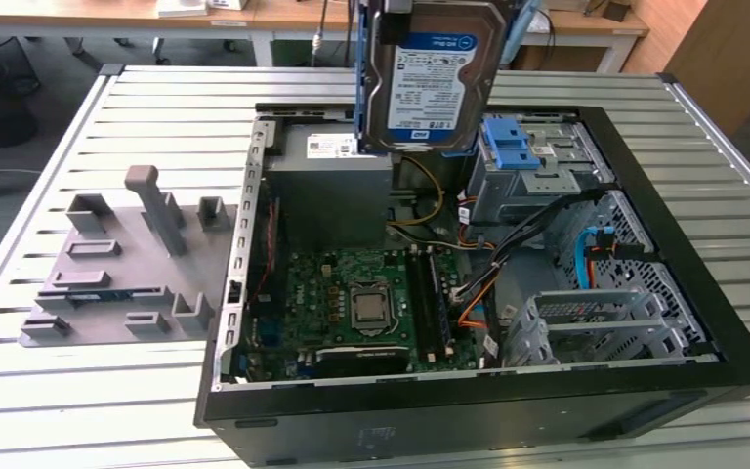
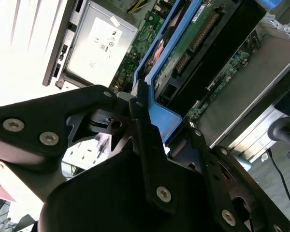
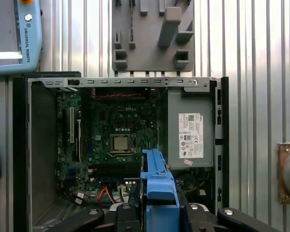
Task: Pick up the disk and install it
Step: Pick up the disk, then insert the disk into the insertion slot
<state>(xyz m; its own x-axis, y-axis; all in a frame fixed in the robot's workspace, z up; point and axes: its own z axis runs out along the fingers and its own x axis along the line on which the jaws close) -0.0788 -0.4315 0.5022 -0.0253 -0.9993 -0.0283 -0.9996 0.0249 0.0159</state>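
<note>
The disk (image 1: 434, 83), a silver hard drive with a white-and-blue label in a blue carrier bracket, hangs upright in the air over the back of the open computer case (image 1: 479, 396). It is above the power supply and beside the drive cage (image 1: 531, 161) with its blue latch. In the second wrist view my gripper (image 2: 162, 118) is shut on the blue carrier of the disk (image 2: 159, 53), black fingers (image 2: 137, 108) pressing its end. The first wrist view shows the carrier edge of the disk (image 3: 157, 181) between the gripper (image 3: 159, 210) links, above the case interior.
The grey power supply (image 1: 336, 181) sits under the disk. The green motherboard (image 1: 355, 298) lies mid-case, and cables (image 1: 479, 283) run toward the cage. A grey fixture plate (image 1: 114, 264) lies on the slatted table at the exterior view's left. A pendant (image 3: 14, 34) lies beyond the case.
</note>
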